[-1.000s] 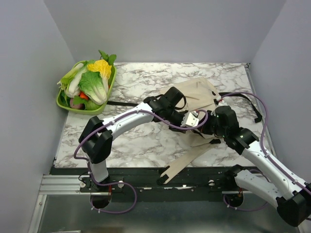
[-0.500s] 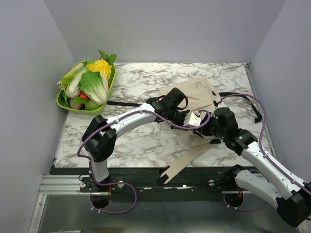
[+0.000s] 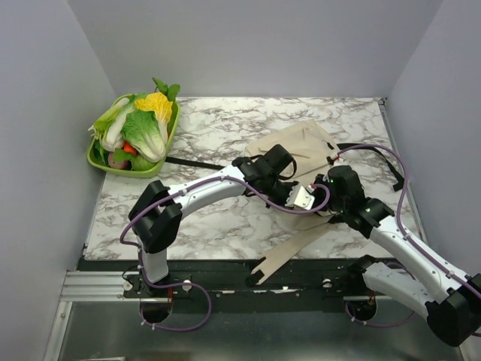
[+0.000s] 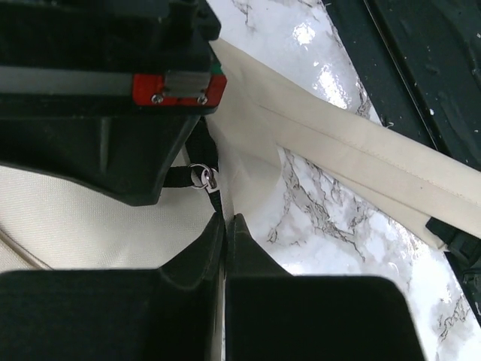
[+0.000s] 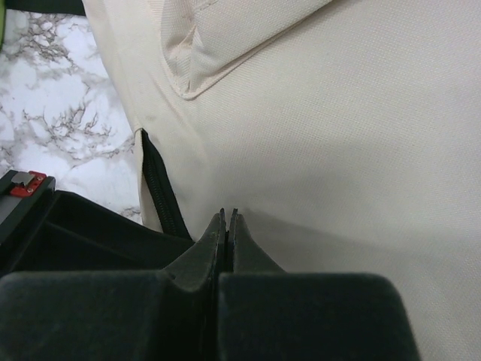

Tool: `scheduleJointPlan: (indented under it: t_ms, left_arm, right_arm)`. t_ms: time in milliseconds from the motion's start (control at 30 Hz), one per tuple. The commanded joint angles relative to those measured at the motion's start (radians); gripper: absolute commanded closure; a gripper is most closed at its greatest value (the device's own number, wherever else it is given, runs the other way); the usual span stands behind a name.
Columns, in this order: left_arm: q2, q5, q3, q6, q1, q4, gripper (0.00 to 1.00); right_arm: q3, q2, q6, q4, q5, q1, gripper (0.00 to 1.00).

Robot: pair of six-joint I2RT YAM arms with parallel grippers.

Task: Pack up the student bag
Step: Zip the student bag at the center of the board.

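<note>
The student bag (image 3: pixel 301 144), beige cloth with black zipper trim, lies flat at the right middle of the marble table. Its long beige straps (image 3: pixel 297 247) reach over the near edge. My left gripper (image 3: pixel 294 192) is at the bag's near edge, shut on the black tab of the zipper pull (image 4: pixel 207 180), whose metal ring shows just beyond the tips. My right gripper (image 3: pixel 322 194) is right beside it, shut on a pinch of the bag's cloth (image 5: pixel 316 135) next to the black zipper (image 5: pixel 159 192). The bag's inside is hidden.
A green tray (image 3: pixel 101 160) heaped with toy vegetables stands at the far left. A black strap (image 3: pixel 188 160) lies on the marble between tray and bag. Another black strap (image 3: pixel 379 154) loops at the right. Walls close in left, right and behind.
My left gripper has moved slightly toward the near side along the bag's edge. My right gripper has stayed in place, and the bag's near cloth has been pulled flatter.
</note>
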Motion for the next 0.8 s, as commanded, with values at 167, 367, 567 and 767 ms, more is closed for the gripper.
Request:
scheduleJointPlan:
  t_ms: [167,367,567,767]
  left_arm:
    - [-0.017,0.039,0.044,-0.113,-0.058,-0.007,0.79]
    - [-0.017,-0.008,0.047,-0.321,-0.058,0.122,0.79]
    - [-0.023,0.045,0.013,-0.431,-0.067,0.15,1.0]
    - [-0.032,0.081,-0.056,-0.397,-0.083,0.13,1.0]
  right_arm:
    - [0.019,-0.013,-0.002,0.039,0.019,-0.006,0.99]
    - [-0.012,-0.043,0.015,0.04,0.025,-0.006,0.99]
    - [-0.036,-0.053,0.025,0.044,0.036,-0.004,0.99]
    - [-0.032,-0.051,0.032,0.045,0.042,-0.006,0.99]
